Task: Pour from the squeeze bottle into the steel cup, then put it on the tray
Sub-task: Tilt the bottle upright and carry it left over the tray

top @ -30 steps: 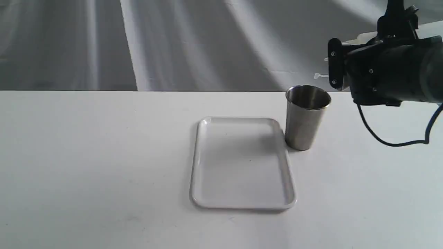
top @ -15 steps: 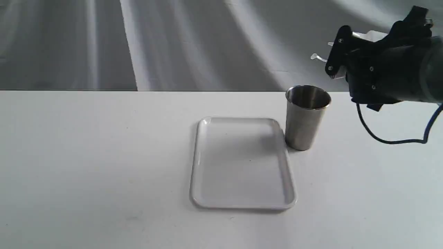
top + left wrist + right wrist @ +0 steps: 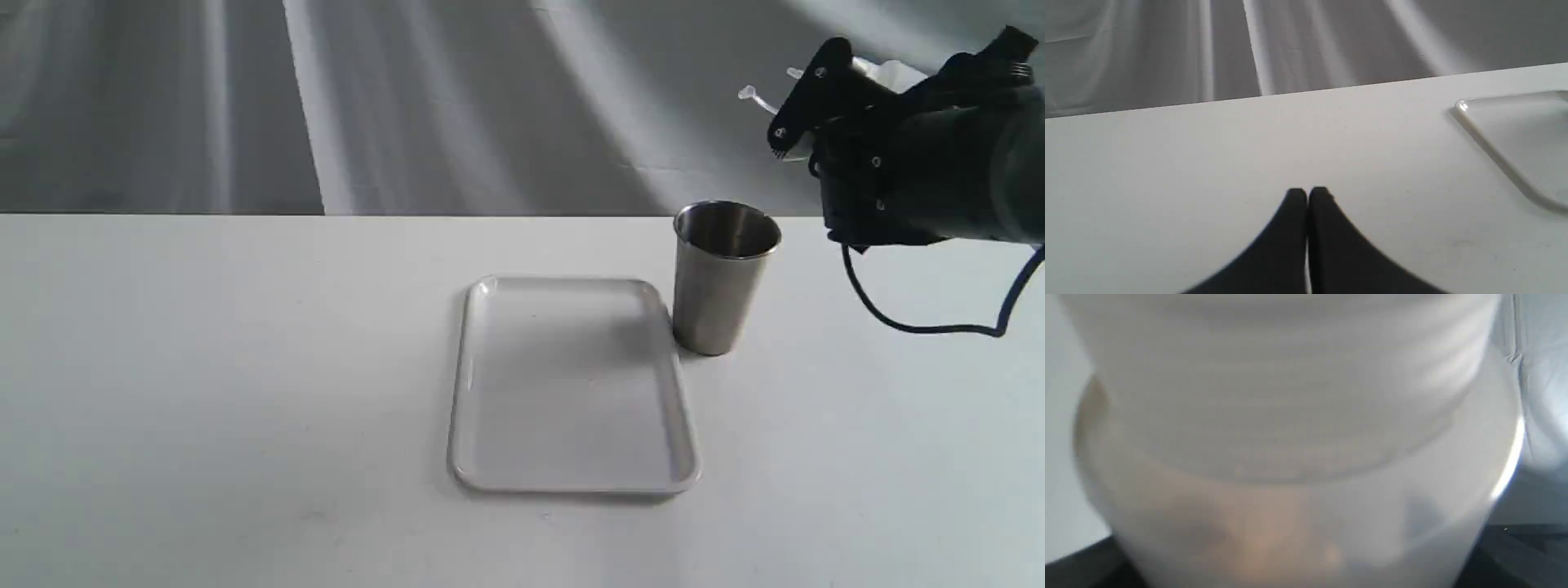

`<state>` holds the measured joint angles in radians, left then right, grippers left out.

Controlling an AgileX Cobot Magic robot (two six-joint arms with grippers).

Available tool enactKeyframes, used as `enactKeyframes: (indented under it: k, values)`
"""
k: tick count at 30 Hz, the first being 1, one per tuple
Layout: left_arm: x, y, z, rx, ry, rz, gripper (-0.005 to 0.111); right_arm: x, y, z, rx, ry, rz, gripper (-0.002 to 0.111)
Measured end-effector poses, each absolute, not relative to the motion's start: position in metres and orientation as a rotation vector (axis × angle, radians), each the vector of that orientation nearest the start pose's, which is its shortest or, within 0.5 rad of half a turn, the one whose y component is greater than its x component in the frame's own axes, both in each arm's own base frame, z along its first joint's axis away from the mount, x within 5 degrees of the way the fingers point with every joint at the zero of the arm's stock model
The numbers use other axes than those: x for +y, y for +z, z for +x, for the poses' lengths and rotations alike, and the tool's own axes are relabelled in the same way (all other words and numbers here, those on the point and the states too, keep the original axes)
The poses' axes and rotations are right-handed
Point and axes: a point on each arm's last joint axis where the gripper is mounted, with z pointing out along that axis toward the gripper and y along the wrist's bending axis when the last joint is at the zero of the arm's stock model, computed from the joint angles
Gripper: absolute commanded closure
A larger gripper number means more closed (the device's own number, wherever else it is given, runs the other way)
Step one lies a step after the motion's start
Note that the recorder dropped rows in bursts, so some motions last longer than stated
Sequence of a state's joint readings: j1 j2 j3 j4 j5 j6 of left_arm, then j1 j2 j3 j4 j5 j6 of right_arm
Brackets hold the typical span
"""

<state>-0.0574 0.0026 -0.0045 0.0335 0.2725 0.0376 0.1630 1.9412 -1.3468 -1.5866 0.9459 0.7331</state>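
The squeeze bottle (image 3: 888,75) is in my right gripper (image 3: 816,110), which is shut on it, up in the air above and to the right of the steel cup (image 3: 722,282). The bottle leans left with its thin cap strap (image 3: 755,98) sticking out; the gripper hides most of its body. The right wrist view is filled by the blurred whitish bottle (image 3: 1298,437), with amber tint low in the picture. The cup stands upright on the table, just beside the far right corner of the white tray (image 3: 571,392). My left gripper (image 3: 1307,195) is shut and empty over bare table, with the tray (image 3: 1527,134) off to one side.
A white table (image 3: 204,367) carries everything, and a grey draped cloth (image 3: 408,98) hangs behind its far edge. A black cable (image 3: 922,327) loops below the right arm.
My right gripper has turned with the bottle, lifting the nozzle end up and away from the cup's rim. Cup, tray and left gripper have not moved.
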Motion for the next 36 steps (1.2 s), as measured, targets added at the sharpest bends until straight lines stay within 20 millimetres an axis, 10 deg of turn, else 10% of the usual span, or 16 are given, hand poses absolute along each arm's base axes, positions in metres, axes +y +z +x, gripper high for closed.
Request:
enactKeyframes:
  k: [13,36]
  values:
    - [-0.002,0.190,0.055,1.751,0.017,0.105,0.107,-0.004,0.244,0.419,2.061,-1.104,0.000,0.108]
    - [-0.002,0.190,0.055,1.751,0.017,0.105,0.107,0.026,0.296,0.407,2.007,-0.594,-0.009,0.108]
